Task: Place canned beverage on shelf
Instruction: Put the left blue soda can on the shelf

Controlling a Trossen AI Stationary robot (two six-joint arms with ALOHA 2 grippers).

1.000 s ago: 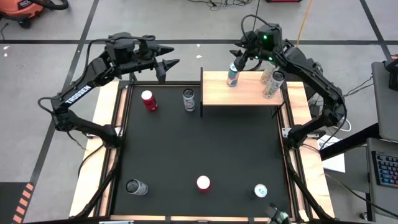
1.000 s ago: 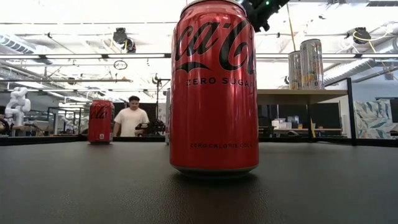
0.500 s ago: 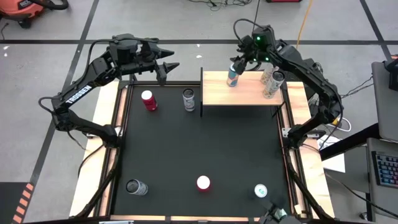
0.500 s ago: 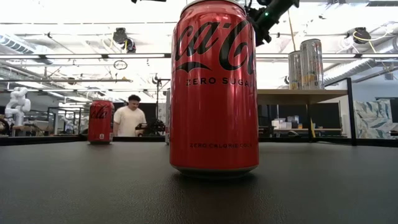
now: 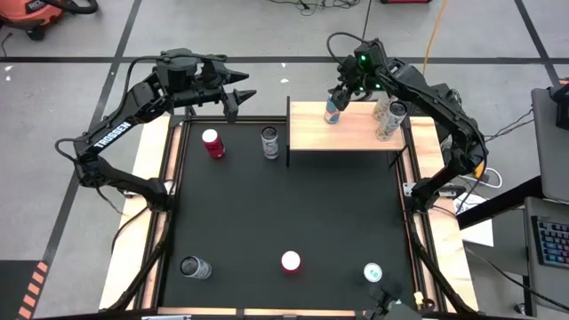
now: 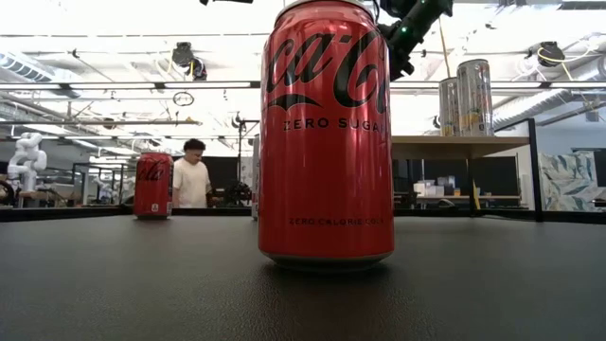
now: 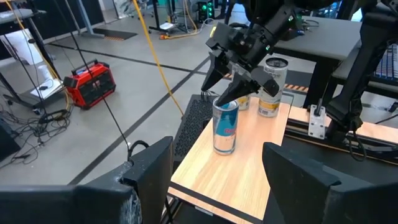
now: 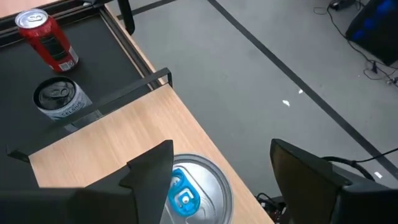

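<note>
A blue-and-silver can [image 5: 332, 112] stands upright on its base at the far left corner of the pale-wood shelf [image 5: 351, 133]; it also shows in the left wrist view [image 7: 225, 126] and, top only, in the right wrist view [image 8: 189, 190]. My right gripper [image 5: 340, 92] is open just above it, one finger on either side of its top [image 7: 226, 94]. My left gripper [image 5: 244, 82] is open and empty, raised beyond the table's far left corner.
Two more cans [image 5: 389, 117] stand at the shelf's right end. On the black table stand a red can [image 5: 212, 142] and a silver can [image 5: 269, 142] at the far side, and several cans near the front edge, among them a red one [image 6: 327, 133]. A person [image 6: 192, 175] stands in the room behind.
My right arm has drawn a little to the left and toward the table's front, with the gripper still over the blue-and-silver can. The can stays upright on the shelf in the same place. The person in the background has turned.
</note>
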